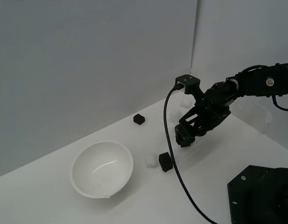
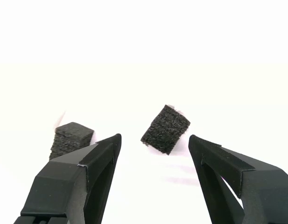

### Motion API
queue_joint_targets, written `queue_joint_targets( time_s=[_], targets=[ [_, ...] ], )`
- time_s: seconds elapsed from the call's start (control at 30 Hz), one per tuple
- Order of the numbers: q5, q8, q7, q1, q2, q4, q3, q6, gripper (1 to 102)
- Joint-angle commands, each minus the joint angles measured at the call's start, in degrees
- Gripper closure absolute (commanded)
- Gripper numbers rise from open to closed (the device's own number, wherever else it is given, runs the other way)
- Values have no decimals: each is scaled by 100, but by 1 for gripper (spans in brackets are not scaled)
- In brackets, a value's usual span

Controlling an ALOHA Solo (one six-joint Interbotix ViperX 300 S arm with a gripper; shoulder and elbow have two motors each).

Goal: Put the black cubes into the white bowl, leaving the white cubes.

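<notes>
Presently the fingers [image 2: 154, 149] are seen spread wide above the surface [image 1: 218, 158], nothing held between them. In the wrist view one black cube [image 2: 165, 129] is framed just ahead of the gap, another [image 2: 71, 139] partly hidden behind one finger. From the white bowl [image 1: 101, 169], a black cube [image 1: 165, 161] touching a white cube [image 1: 151, 160] is found at three o'clock, another black cube [image 1: 139, 119] at one o'clock.

Matte black jointed arm [image 1: 256, 84]; round white sticker; black cable [image 1: 174, 154] trailing; hand [image 2: 155, 151] with angular black fingers [image 2: 99, 156].
</notes>
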Motion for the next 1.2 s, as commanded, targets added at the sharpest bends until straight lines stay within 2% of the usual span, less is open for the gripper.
queue_joint_targets(
  time_s=[0.0,0.27,0.57,0.63,0.77,0.87,1.0,1.17],
  targets=[
    [-114,62,9,9,-26,-88,0,-88,23],
    [-290,193,-9,9,-483,-281,-457,-88,23],
    [-378,211,-62,9,-844,-369,-791,-88,24],
    [-378,211,-62,9,-861,-369,-809,-88,34],
    [-378,211,-53,9,-835,-360,-791,-88,73],
    [-378,211,0,9,-809,-369,-756,-88,81],
    [-404,211,132,9,-747,-396,-694,-88,101],
    [-448,211,369,9,-360,-431,-334,-88,100]
  ],
)
